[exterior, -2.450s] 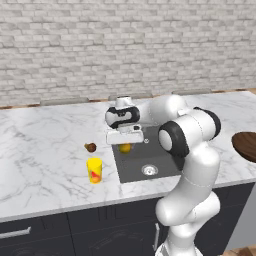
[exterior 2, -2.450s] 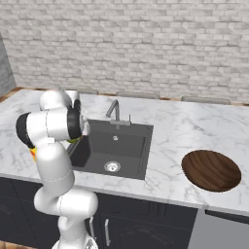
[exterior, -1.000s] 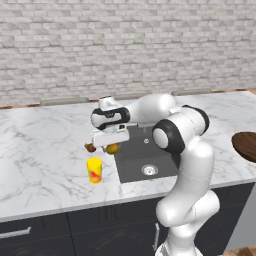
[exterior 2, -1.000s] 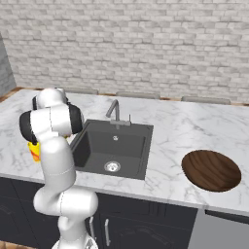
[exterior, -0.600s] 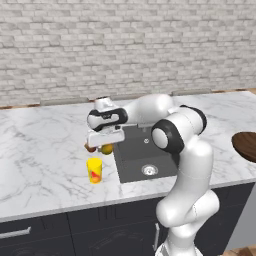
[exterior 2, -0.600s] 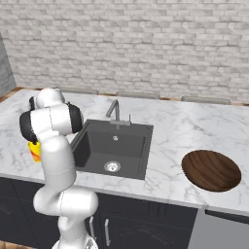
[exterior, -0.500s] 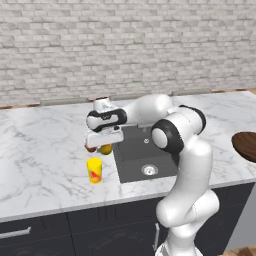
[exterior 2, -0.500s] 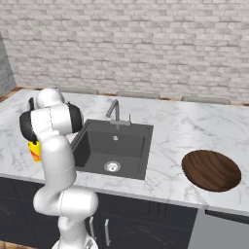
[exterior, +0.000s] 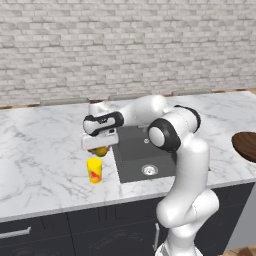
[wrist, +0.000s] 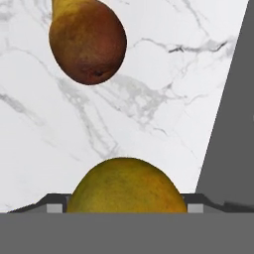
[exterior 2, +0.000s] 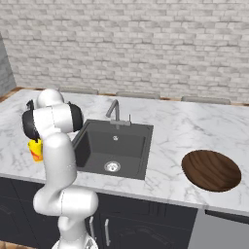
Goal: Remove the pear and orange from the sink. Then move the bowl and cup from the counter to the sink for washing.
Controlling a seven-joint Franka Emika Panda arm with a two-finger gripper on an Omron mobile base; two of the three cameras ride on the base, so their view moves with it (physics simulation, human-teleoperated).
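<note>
Over the counter (exterior: pixel 45 150), bent arm's fingers (exterior: pixel 101 149) grip the orange (exterior: pixel 102 151).

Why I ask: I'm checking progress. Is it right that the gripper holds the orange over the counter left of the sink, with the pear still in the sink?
Not quite: the pear is already out, lying on the counter, as the hand view shows. The rest stands: the gripper holds the orange over the counter left of the sink.

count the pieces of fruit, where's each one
2. The pear lies on the marble counter left of the sink. The orange sits between the gripper's fingers, just above the counter beside the pear. None visible in the sink.
</note>
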